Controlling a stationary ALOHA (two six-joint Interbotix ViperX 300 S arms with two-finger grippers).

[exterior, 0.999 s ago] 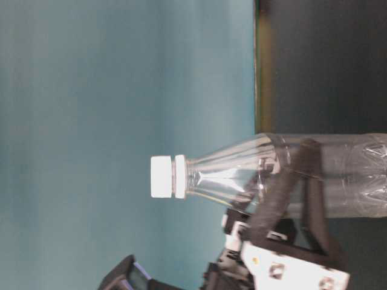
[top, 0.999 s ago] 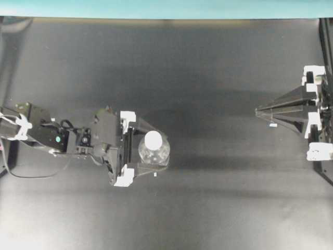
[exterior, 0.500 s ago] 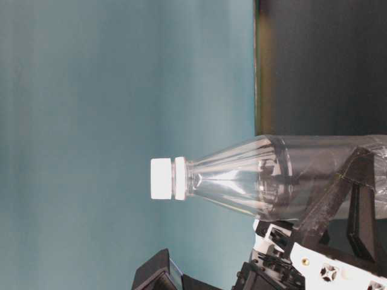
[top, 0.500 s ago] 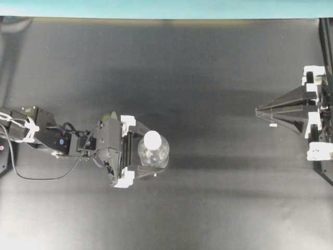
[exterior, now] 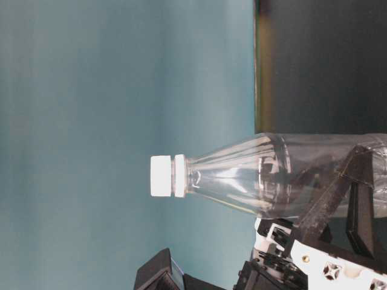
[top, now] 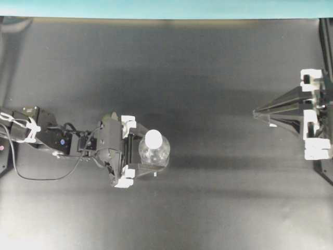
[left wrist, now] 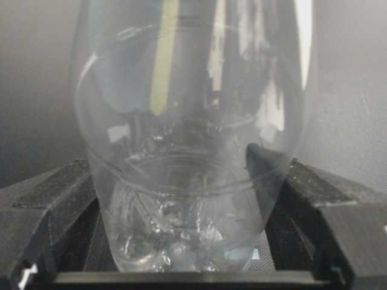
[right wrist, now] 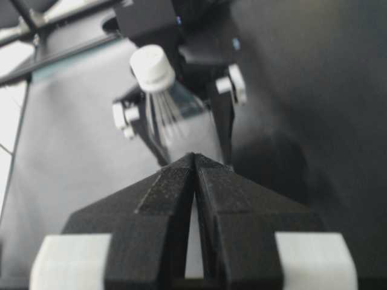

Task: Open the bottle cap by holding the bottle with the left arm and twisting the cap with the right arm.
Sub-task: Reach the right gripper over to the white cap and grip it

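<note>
The clear bottle (top: pixel 154 153) stands upright on the black table, left of centre, with its white cap (top: pixel 153 139) on. My left gripper (top: pixel 159 151) is shut on the bottle's lower body, one finger on each side. In the left wrist view the bottle (left wrist: pixel 193 121) fills the frame and both fingers (left wrist: pixel 57 199) press its sides. The table-level view shows the bottle (exterior: pixel 290 175), the cap (exterior: pixel 161 176) and a finger (exterior: pixel 357 199) low on the body. My right gripper (top: pixel 256 111) is shut and empty at the far right, pointing at the bottle (right wrist: pixel 178 118) and cap (right wrist: pixel 152 67) from a distance.
A tiny white scrap (top: pixel 155 174) lies on the table by the left gripper's near finger. The teal wall (top: pixel 166 8) runs along the far edge. A black frame (top: pixel 325 174) stands at the right edge.
My left gripper came lower on the bottle's body and its jaws closed in onto it. My right gripper turned slightly and stays shut.
</note>
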